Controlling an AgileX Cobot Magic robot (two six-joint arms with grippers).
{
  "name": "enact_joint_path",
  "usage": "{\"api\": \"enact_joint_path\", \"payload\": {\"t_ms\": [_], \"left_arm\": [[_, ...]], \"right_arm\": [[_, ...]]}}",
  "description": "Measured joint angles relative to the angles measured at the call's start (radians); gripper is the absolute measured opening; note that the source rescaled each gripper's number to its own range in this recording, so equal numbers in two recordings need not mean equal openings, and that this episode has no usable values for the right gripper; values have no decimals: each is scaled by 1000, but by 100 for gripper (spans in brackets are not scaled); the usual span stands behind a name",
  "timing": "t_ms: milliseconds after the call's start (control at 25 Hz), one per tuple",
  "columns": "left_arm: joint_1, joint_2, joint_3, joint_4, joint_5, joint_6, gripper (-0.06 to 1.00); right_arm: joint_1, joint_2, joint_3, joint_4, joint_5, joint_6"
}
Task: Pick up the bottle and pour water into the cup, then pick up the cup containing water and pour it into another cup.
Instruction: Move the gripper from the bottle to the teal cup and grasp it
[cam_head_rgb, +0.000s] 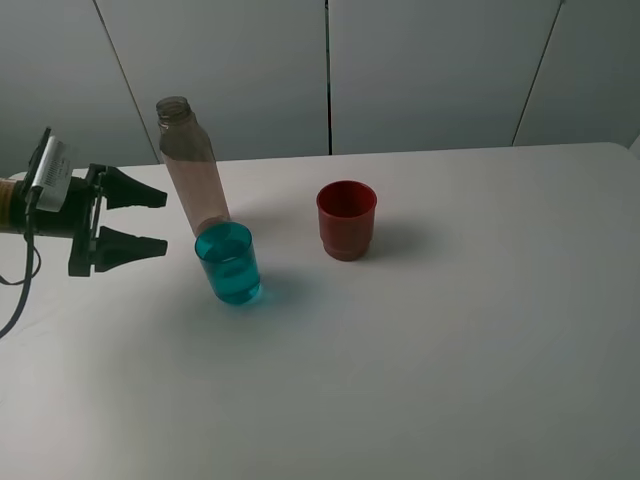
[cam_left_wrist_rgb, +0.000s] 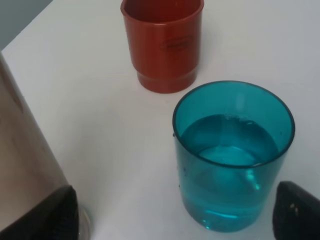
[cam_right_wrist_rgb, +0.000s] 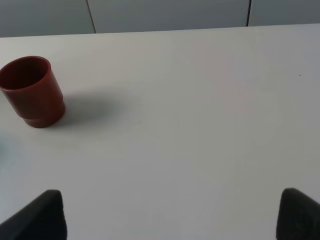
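- Exterior high view: the teal cup (cam_head_rgb: 229, 265) stands on the white table (cam_head_rgb: 450, 380), about half full of water. The bottle (cam_head_rgb: 193, 170) stands just beside it at 11 o'clock. The red cup (cam_head_rgb: 346, 220) stands apart at 2 o'clock. The left gripper (cam_head_rgb: 160, 220) hangs at 9 o'clock from the teal cup. Its jaws are wide open and hold nothing.
- Left wrist view: the teal cup sits just ahead of the two open fingers, not yet between them. I think it is smooth and slippery, a bit heavy with water, and its thin wall may bend. Grab it round the middle, under the rim, and keep it upright.
- Right wrist view: the right gripper (cam_right_wrist_rgb: 172, 220) has wide-open jaws with nothing in them. Only the red cup shows, well apart from it.
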Motion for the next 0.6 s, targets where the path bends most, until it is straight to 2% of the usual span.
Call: {"api": "enact_joint_path", "payload": {"t_ms": [240, 600], "left_arm": [[36, 13, 0, 0, -2, 18, 97], [38, 115, 2, 0, 0, 38, 97]], "right_arm": [[0, 0, 0, 0, 0, 0], [0, 0, 0, 0, 0, 0]]}}
